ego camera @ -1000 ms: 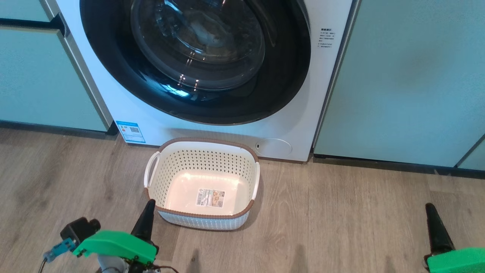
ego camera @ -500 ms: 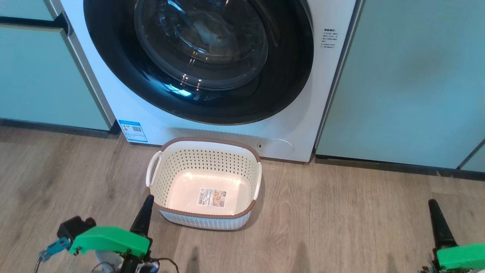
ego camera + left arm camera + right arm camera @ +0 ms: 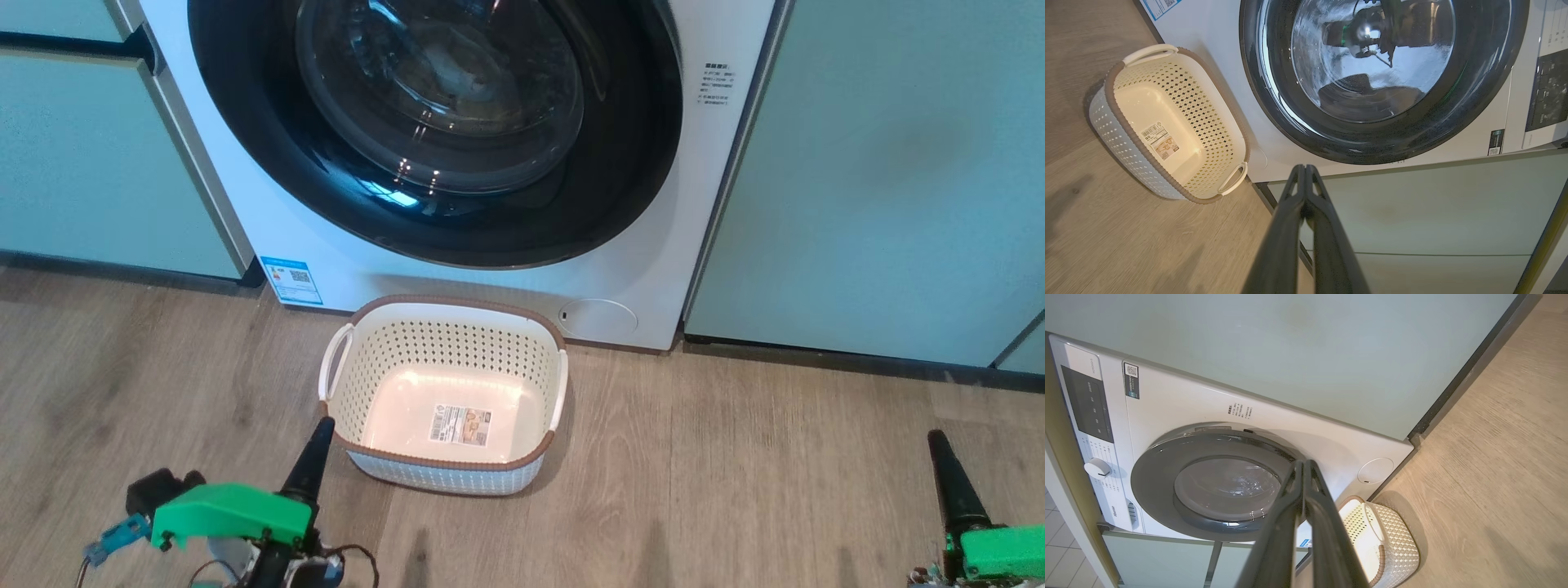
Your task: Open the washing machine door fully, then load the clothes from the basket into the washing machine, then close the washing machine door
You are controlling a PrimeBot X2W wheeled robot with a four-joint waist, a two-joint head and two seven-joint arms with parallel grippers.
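Only my view has drifted this past second; the things themselves stay put. The door (image 3: 433, 131) is closed and the basket (image 3: 457, 304) stands empty on the floor (image 3: 735, 457), just before the washing machine (image 3: 653, 269). My left gripper (image 3: 322, 429) and right gripper (image 3: 937, 441) are clenched on nothing. I judge the task done.

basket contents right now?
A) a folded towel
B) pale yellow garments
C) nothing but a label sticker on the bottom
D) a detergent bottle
C: the basket shows a bare cream floor inside its perforated walls, with only the label sticker on its bottom and no clothes in it.
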